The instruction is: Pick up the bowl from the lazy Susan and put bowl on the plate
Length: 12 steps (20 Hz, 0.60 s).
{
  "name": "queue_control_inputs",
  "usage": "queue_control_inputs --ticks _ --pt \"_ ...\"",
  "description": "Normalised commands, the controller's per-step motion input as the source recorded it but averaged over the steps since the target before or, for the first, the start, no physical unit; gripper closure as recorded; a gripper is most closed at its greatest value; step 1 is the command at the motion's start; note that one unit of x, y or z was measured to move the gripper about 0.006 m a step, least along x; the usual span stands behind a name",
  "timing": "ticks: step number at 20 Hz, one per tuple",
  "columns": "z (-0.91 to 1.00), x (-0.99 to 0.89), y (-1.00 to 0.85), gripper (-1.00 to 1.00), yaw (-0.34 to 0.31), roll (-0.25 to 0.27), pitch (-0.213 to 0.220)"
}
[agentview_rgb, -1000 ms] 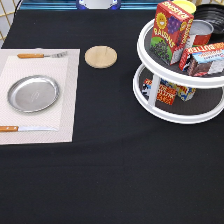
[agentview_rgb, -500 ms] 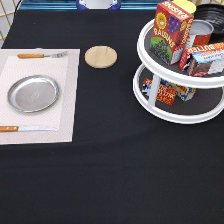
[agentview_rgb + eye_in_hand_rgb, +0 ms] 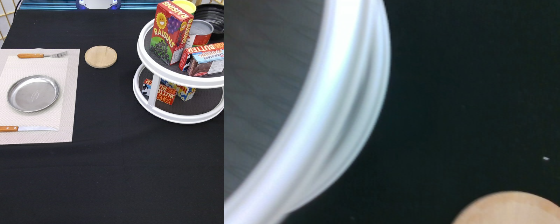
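From my station the end effector was not in the exterior view, so I couldn't tell its state. The glossy black round bowl (image 3: 212,14) sat on the top tier of the white two-tier lazy Susan (image 3: 172,112), at the exterior view's top right. The shiny silver round plate (image 3: 33,93) lay on the pale placemat (image 3: 67,100) at the left, well apart. The wrist view showed only the Susan's white rim (image 3: 336,125), black tabletop (image 3: 464,100) and the round light-wood coaster (image 3: 513,210).

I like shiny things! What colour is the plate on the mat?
Silver, the plate shows best in the exterior view.
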Motion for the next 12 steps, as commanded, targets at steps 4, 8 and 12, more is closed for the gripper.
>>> queue_control_inputs --ticks 4,8,12 --pt "0.24 0.78 0.37 -1.0 -0.068 0.118 0.141" --pt "0.16 0.72 0.32 -1.0 -0.079 0.156 0.119" --pt "0.1 0.66 0.33 -1.0 -0.078 0.159 0.075"
